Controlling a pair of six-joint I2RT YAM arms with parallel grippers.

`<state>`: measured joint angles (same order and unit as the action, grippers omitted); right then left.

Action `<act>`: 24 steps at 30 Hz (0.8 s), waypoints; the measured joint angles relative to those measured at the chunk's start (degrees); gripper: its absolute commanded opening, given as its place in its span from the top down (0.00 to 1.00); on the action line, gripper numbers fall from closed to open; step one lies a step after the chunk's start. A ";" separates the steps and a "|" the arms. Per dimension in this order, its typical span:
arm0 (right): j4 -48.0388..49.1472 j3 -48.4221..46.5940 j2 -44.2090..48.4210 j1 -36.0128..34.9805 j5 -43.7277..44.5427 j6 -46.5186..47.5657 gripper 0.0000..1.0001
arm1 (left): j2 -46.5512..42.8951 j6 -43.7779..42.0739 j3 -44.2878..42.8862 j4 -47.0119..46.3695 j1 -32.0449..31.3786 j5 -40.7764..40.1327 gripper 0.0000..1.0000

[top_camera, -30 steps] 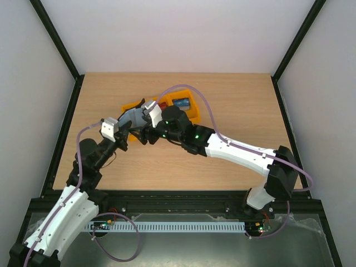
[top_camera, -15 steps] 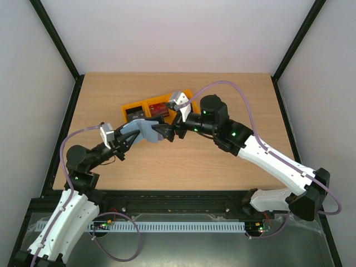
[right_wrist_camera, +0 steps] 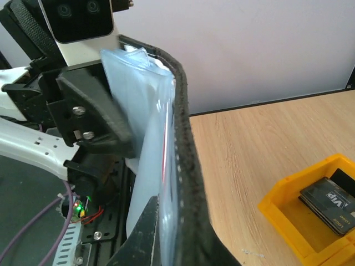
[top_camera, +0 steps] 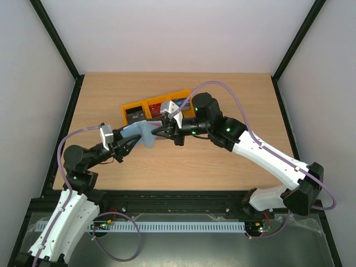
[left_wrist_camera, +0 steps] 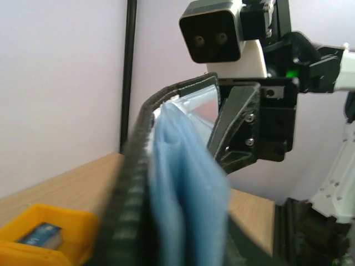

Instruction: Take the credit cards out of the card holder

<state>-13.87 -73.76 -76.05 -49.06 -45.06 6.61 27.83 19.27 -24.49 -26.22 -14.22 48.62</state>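
Note:
The card holder [top_camera: 140, 133] hangs in the air between both arms, black outside with blue-grey pockets [left_wrist_camera: 186, 183]. My left gripper [top_camera: 128, 142] is opening around its left end. My right gripper [top_camera: 162, 132] is shut on its right edge, one black finger [right_wrist_camera: 145, 233] pressed against the pocket side. A thin red card edge [right_wrist_camera: 165, 147] shows inside the pocket. Other credit cards lie in the yellow bins: a dark grey one [right_wrist_camera: 326, 201], a red one [top_camera: 157, 107] and a blue one [left_wrist_camera: 37, 235].
The yellow bins [top_camera: 188, 94] stand on the wooden table just behind the held card holder. Black frame posts [left_wrist_camera: 128, 72] and pale walls close the table on three sides.
The right arm swung from over the bins to the card holder's right edge, opened wide, then shut on it. The left arm moved higher, its gripper now opening around the holder.

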 measured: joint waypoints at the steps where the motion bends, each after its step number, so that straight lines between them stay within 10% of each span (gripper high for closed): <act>1: 0.20 0.24 0.13 -0.02 -0.37 -0.07 0.98 | 0.00 0.00 0.00 -0.02 0.02 0.04 0.48; 24: -4.46 -0.74 1.05 6.29 -20.31 2.34 0.98 | -4.92 -3.45 -1.18 2.40 3.89 -2.58 0.45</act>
<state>-18.33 -74.50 -75.00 -42.76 -65.36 8.95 22.92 15.81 -25.67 -23.81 -10.33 46.04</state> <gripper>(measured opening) 0.044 0.549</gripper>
